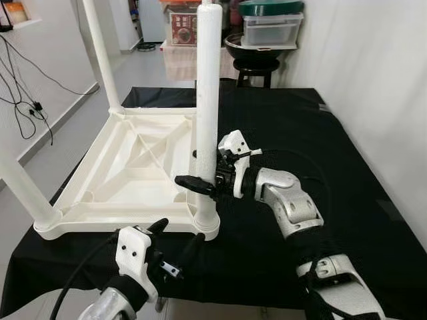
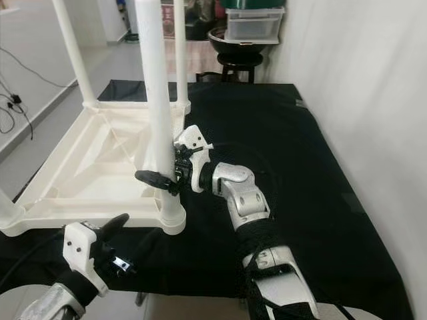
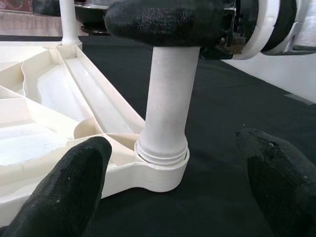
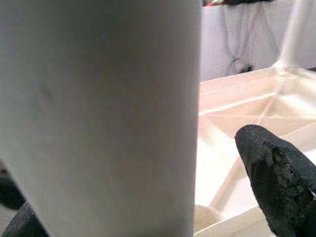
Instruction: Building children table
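Left eye view: black cloth (image 1: 320,153) spread over a low surface, white wall close on the right, grey floor on the left with dark cables (image 1: 27,100) trailing along the far-left wall. At the far end, a black stool (image 1: 255,67) carrying a dark bowl and a clear lidded storage box (image 1: 272,28). On the left half of the cloth, white plastic table top (image 1: 127,173) lying upside down, ribbed underside facing up, one round socket at each corner. Near-right leg (image 1: 208,100) standing upright in the near-right corner socket (image 3: 160,165), its collar seated in the socket ring. Far-left leg (image 1: 100,50) upright in the far-left corner; near-left leg (image 1: 23,190) leaning out at the near-left corner; a further leg upright behind in the right eye view. Right gripper (image 1: 203,181) reaching in from the right, black fingers open on either side of the near-right leg, low on the shaft and above the socket, one finger (image 1: 193,182) across the near side. Right wrist view: leg shaft pressed close, a black fingertip (image 4: 279,182) beside it. Left gripper (image 1: 175,237) low at the near edge of the cloth, just near of the same corner socket, fingers spread wide, holding nothing, apart from the table top.
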Controlling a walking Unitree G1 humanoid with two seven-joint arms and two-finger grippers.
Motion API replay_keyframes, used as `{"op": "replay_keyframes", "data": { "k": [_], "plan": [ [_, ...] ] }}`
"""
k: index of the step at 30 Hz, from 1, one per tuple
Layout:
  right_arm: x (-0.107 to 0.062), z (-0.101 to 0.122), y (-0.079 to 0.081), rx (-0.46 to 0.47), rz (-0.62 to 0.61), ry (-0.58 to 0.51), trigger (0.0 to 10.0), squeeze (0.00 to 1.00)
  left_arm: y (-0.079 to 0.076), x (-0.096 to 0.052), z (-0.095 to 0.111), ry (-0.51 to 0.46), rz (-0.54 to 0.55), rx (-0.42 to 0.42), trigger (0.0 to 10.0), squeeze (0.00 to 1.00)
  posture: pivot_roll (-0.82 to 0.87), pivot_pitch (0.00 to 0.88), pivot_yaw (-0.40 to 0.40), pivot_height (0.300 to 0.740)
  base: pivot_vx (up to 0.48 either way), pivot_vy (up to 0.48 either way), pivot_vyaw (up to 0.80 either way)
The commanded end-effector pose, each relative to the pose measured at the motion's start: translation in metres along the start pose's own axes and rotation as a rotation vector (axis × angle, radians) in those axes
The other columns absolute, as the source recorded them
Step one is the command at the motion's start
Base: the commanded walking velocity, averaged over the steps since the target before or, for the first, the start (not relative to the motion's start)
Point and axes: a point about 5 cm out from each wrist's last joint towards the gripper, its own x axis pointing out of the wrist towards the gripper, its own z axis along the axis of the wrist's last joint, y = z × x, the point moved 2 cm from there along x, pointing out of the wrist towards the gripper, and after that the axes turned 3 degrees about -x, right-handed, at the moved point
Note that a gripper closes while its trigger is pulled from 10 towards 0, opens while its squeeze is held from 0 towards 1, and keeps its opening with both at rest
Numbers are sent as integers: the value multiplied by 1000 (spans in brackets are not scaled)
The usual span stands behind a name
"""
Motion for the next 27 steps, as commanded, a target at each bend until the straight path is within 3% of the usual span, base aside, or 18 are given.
{"op": "replay_keyframes", "data": {
  "k": [1, 2, 5, 6, 14, 15, 16, 17, 19, 20, 21, 22, 23, 26, 27],
  "plan": [
    [4, 4, -3, -8, 36, -21, 10000, 0, 1, 0, -5, 14, 11, -8, 8235, 0, 58, 0, -25, 740, 0, 0, 0],
    [5, 4, -5, 5, 52, -20, 8941, 0, 1, 0, -6, 15, 11, -8, 0, 0, 60, 0, -23, 740, 0, 0, 0],
    [5, 4, -6, 14, 66, -20, 8941, 0, 0, 0, -6, 15, 11, -8, 0, 0, 60, 0, -23, 740, 0, 0, 0],
    [4, 3, -11, 31, 62, -19, 0, 0, 0, -1, -6, 15, 10, -7, 0, 0, 61, 0, -25, 740, 0, 0, 0],
    [-12, -8, -23, 70, 0, -20, 0, 0, -3, -1, -5, 12, 11, -4, 0, 0, 55, 3, -29, 740, 0, 0, 0],
    [-16, -26, -20, 56, -102, 46, 0, 0, -3, -2, -5, 10, 12, -4, 0, 0, 43, 21, -37, 740, 0, 0, 0],
    [-16, -26, -20, 56, -102, 46, 0, 0, -3, -2, -5, 10, 12, -4, 0, 0, 43, 21, -37, 740, 0, 0, 0],
    [-21, -45, -15, 31, -226, 120, 0, 0, -3, -3, -4, 7, 14, -3, 0, 0, 43, 21, -37, 740, 0, 0, 0],
    [-21, -45, -15, 31, -226, 120, 0, 0, -3, -3, -4, 7, 14, -3, 0, 0, 43, 21, -37, 740, 0, 0, 0],
    [-25, -59, -5, 88, -466, 174, 0, 0, -2, -4, -2, 6, 15, -1, 0, 0, 34, 40, -26, 740, 0, 0, 0],
    [-25, -59, -5, 88, -466, 174, 0, 0, -2, -4, -2, 6, 15, -1, 0, 0, 34, 40, -26, 740, 0, 0, 0],
    [-26, -66, 18, 113, -572, 203, 0, 0, 0, -4, -2, 9, 14, 2, 0, 0, 19, 42, -7, 740, 0, 0, 0],
    [-26, -58, 30, 74, -606, 188, 0, 0, 1, -5, -2, 13, 11, 4, 0, 0, 7, 39, 4, 740, 0, 0, 0],
    [-25, -52, 34, 64, -618, 171, 0, 0, 2, -5, -2, 17, 9, 5, 0, 0, -1, 33, 10, 740, 0, 0, 0],
    [-18, -51, 36, 45, -559, 170, 0, 0, 2, -4, -3, 21, 0, 4, 0, 0, 6, 30, 6, 740, 0, 0, 0]
  ]
}}
